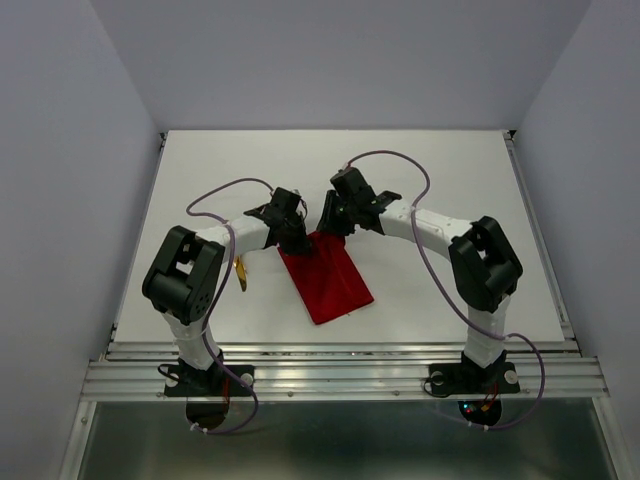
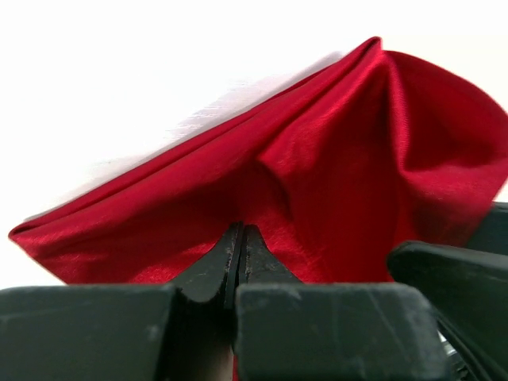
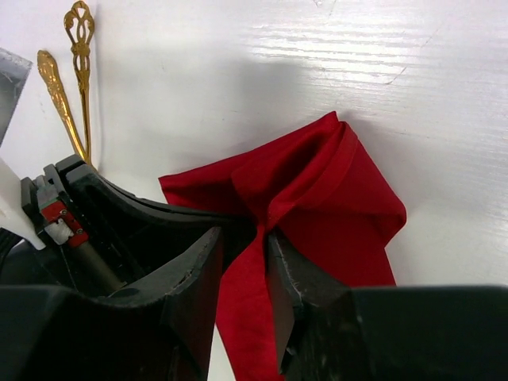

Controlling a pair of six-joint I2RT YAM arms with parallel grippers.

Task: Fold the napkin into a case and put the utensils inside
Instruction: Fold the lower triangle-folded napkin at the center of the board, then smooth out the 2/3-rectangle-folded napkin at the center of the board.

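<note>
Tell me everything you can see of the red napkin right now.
The napkin is bright red, satiny-looking cloth, folded into a broad rectangle lying slantwise on the white table. Its near end lies flat. Its far end is lifted and bunched into creased peaks. The left pincer pinches that raised far end and the right pincer is closing on it, side by side.

You're in a robotics lab test cell: a white tabletop (image 1: 450,200) is boxed in by plain pale walls (image 1: 340,60) at 9, 12 and 3 o'clock. At 6 o'clock an aluminium extrusion rail (image 1: 340,378) carries the left arm's base (image 1: 205,378) and the right arm's base (image 1: 470,378), and purple cables (image 1: 388,152) loop off both arms
</note>
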